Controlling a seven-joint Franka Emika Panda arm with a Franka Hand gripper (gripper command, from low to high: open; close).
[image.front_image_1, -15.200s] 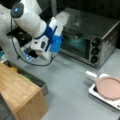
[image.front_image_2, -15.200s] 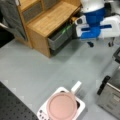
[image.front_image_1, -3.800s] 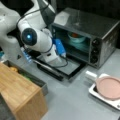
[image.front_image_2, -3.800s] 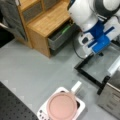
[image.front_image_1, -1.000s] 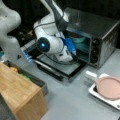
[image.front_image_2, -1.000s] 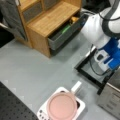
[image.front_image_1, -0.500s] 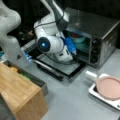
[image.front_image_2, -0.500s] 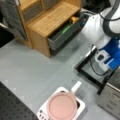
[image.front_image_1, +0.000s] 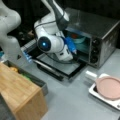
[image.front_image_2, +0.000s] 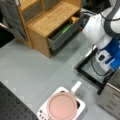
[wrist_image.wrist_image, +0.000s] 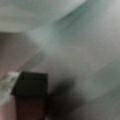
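Note:
My gripper reaches into the mouth of a silver toaster oven, whose glass door lies folded down and open. A teal bowl sits inside the oven, just beyond the blue hand. In the wrist view one dark fingertip shows at lower left against a pale teal-grey surface very close by; the second finger is not visible. In a front view the arm leans over the open door, and the fingers are hidden.
A pink round pan rests on a white cooker in front of the oven. A wooden cabinet has its grey drawer pulled out with green and orange items inside. The base and shoulder of the same white arm stand at the left.
Nothing has visibly moved over the last second. Earlier the oven door was up with the hand at it; it then came down and the hand went to the oven's mouth.

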